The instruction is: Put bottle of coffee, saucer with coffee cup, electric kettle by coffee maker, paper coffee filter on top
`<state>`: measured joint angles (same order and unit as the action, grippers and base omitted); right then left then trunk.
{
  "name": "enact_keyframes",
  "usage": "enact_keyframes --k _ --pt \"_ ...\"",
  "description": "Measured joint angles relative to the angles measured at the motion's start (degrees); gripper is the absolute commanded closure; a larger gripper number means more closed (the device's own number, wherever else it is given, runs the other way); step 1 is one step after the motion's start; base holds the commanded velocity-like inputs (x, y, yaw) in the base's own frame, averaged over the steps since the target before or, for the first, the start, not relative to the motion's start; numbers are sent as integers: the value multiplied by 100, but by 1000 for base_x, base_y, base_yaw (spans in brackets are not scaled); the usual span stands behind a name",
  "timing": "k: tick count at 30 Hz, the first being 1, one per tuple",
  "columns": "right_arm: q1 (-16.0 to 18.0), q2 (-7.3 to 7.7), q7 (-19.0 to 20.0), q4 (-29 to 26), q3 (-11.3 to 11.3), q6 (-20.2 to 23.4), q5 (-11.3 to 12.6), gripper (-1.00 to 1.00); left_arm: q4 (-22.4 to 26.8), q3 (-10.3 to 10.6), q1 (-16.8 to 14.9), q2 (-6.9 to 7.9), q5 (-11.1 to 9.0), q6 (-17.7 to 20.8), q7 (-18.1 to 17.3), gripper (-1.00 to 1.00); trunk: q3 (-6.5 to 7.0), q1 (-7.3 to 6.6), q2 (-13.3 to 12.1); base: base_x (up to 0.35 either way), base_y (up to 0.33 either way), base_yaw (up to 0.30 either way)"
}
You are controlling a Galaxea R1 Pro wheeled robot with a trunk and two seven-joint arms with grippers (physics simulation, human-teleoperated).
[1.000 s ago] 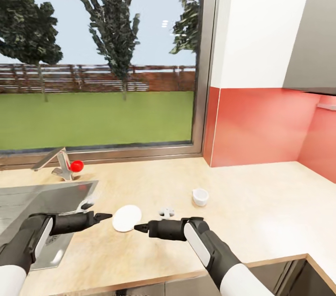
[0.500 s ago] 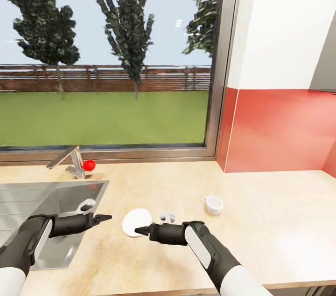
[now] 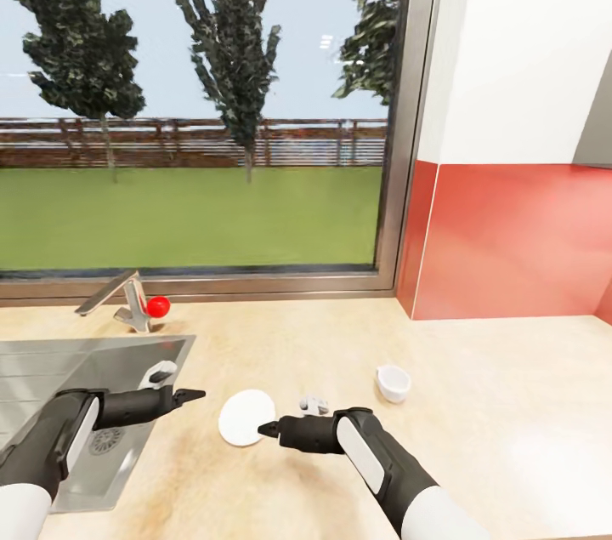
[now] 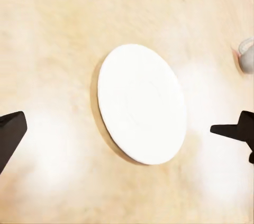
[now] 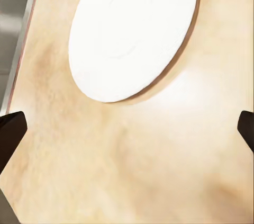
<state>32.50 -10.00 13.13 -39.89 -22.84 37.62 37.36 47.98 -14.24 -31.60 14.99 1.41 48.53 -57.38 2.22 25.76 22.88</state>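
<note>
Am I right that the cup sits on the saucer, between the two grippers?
Not quite. The saucer lies between the left gripper and right gripper, but the head view shows the cup standing apart on the counter.

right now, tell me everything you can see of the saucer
The saucer is a plain white round disc, smooth and glossy like glazed ceramic, with a faint ring at its middle. It lies flat and empty on the light wood-look countertop, just right of the sink, casting a thin shadow along one edge. The left gripper and right gripper point at it from either side, the right tip close to its rim; whether it touches is unclear. The cup sits apart, to its right.
</note>
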Motion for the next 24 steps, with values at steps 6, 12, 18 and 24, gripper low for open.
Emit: enact_keyframes --k 6,12,18,24 --pt "0 0 5 8 -10 0 0 -100 -8 -4 4 -24 -9 -2 60 -100 0 0 -1 7 0 0" --pt "-8 0 7 25 -246 0 3 -100 -75 -4 7 -209 -45 -11 682 -100 0 -1 0 59 0 0" --pt "-9 0 7 34 -436 1 2 -100 -166 -3 9 -343 -34 -15 769 -100 0 0 -1 57 0 0" --pt "-11 0 18 143 -436 5 47 -100 -167 1 24 -354 -55 -22 770 -100 1 -2 3 71 0 0"
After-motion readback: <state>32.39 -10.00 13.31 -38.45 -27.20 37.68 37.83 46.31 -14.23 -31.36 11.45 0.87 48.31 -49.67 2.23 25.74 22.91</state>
